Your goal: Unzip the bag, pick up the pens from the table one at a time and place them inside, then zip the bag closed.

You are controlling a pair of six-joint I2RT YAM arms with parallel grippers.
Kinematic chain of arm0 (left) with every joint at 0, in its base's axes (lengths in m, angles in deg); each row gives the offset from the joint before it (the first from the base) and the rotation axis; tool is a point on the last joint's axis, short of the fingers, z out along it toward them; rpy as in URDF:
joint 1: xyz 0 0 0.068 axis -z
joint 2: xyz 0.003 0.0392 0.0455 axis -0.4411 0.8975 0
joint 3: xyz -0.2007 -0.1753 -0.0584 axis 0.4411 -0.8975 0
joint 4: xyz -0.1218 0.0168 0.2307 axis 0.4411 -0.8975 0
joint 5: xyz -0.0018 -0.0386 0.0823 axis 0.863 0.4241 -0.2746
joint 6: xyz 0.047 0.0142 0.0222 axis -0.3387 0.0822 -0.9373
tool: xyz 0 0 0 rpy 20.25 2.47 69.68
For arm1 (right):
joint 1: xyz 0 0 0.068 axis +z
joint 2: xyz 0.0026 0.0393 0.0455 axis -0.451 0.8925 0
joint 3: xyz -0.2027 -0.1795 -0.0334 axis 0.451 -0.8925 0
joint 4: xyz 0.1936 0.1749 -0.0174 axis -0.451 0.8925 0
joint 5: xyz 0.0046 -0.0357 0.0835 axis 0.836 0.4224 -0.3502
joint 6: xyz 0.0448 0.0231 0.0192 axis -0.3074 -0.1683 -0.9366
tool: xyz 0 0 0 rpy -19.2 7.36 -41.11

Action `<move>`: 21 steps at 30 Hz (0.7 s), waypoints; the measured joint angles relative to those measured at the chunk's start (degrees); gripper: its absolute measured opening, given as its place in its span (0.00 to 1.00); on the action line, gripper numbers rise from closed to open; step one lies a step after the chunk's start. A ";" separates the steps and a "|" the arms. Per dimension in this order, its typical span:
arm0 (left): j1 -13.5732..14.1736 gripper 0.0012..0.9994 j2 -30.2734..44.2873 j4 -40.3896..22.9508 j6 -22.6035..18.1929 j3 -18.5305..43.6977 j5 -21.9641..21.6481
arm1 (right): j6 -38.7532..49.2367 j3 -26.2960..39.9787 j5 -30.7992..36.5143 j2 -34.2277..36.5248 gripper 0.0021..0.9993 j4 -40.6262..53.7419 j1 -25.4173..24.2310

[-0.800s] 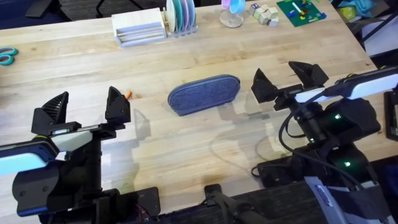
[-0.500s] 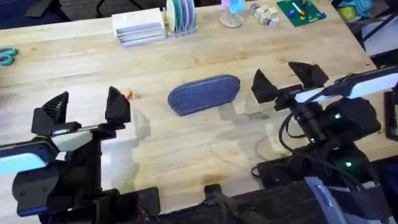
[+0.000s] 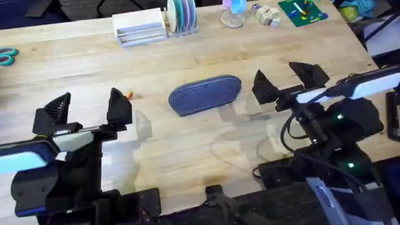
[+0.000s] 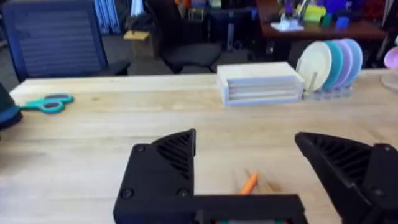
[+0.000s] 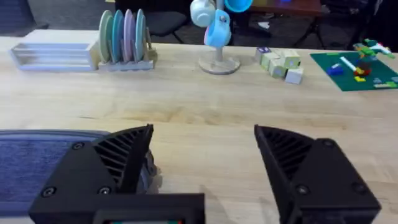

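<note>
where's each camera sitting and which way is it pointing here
Overhead: above the arms' bases, looking down and forward at the bag; both arms show, left gripper and right gripper open.
Left wrist: low over the table, facing an orange pen between its own fingers.
Right wrist: low, own fingers framing the bag.
Shared: both wrist views show the plate rack.

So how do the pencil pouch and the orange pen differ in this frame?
The pouch is a broad blue-grey fabric oblong lying mid-table; the pen is thin and orange. The pouch lies in full view between the two arms, nearer the right gripper; the pen is mostly hidden behind the left gripper. Both lie on the table, untouched.
</note>
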 joint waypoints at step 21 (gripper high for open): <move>0.00 0.99 24.64 -18.79 -6.93 35.25 2.50 | 1.25 34.54 -1.58 19.28 1.00 31.50 0.00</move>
